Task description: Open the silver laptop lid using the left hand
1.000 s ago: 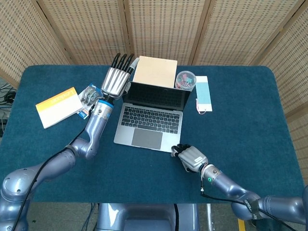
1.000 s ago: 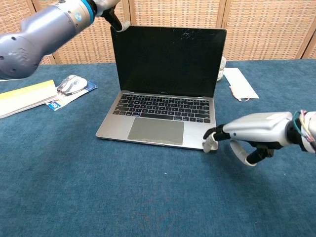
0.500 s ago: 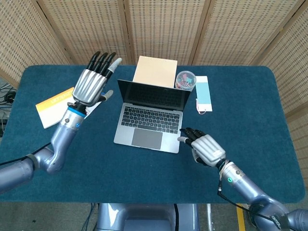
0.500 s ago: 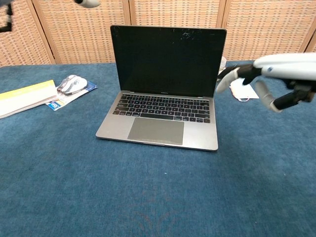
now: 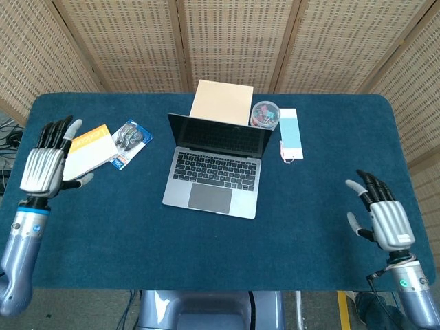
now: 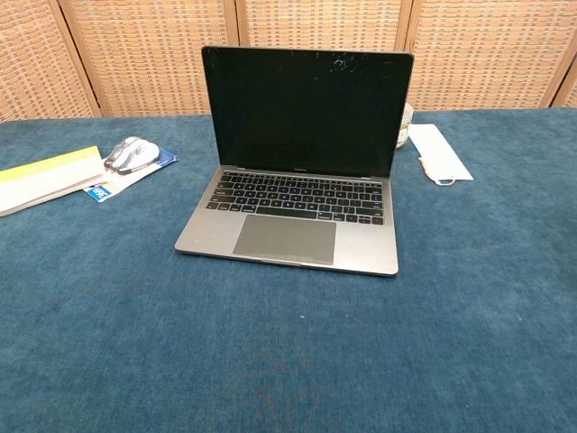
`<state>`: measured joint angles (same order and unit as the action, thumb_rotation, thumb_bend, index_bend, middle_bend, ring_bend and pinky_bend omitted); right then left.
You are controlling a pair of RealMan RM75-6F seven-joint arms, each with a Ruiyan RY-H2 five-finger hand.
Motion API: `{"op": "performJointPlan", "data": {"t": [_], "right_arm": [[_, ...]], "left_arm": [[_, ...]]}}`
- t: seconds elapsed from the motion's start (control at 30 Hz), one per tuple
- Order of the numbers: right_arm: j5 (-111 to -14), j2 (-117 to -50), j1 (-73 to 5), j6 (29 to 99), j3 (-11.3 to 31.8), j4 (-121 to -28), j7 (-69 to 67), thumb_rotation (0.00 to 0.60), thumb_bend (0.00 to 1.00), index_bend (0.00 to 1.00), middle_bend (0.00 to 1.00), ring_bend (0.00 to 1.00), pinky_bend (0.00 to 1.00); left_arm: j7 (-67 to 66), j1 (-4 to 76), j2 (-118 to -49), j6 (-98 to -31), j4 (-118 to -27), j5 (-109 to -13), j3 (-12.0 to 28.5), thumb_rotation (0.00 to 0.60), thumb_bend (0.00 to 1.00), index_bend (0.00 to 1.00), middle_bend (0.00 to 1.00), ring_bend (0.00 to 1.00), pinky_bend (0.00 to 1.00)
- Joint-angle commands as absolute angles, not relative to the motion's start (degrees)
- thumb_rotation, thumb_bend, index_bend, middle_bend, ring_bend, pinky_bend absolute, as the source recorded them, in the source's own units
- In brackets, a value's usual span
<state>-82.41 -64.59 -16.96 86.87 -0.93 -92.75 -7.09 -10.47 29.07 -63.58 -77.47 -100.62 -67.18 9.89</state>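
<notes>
The silver laptop point(image 5: 214, 174) point(image 6: 293, 212) stands in the middle of the blue table with its lid point(image 6: 306, 110) upright and the dark screen facing me. My left hand point(image 5: 47, 162) is raised at the far left edge of the head view, fingers spread, holding nothing. At the far right my right hand point(image 5: 383, 215) is also lifted, fingers apart and empty. Both hands are well away from the laptop. Neither hand shows in the chest view.
A yellow and white booklet point(image 5: 83, 152) point(image 6: 43, 178) lies at the left, with a packaged mouse point(image 5: 130, 140) point(image 6: 132, 156) beside it. Behind the laptop are a tan box point(image 5: 221, 102) and a clear tub of clips point(image 5: 265, 113). A pale blue packet point(image 5: 291, 133) point(image 6: 439, 152) lies right of the lid.
My left hand has come off the lid's top corner and swung out to the far left. My right hand has left the laptop's front corner and withdrawn to the far right.
</notes>
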Motion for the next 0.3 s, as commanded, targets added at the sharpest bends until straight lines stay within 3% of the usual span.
{"op": "performJointPlan", "data": {"t": [0.03, 0.3], "right_arm": [[-81.7, -66.2, -13.1, 91.1, -1.2, -90.9, -8.9, 0.6, 0.0, 0.06, 0.0, 0.0, 0.0], [-86.4, -67.8, -6.2, 100.4, -2.9, -90.6, -7.9, 0.6, 0.0, 0.04, 0.0, 0.0, 0.0]], "left_arm": [[-11.8, 23.7, -61.3, -81.8, -106.1, -66.7, 5.7, 0.6, 0.0, 0.0, 0.0, 0.0, 0.0], [-17.5, 13.8, -62.2, -91.6, -112.4, -75.0, -3.2, 0.6, 0.0, 0.0, 0.0, 0.0, 0.0]]}}
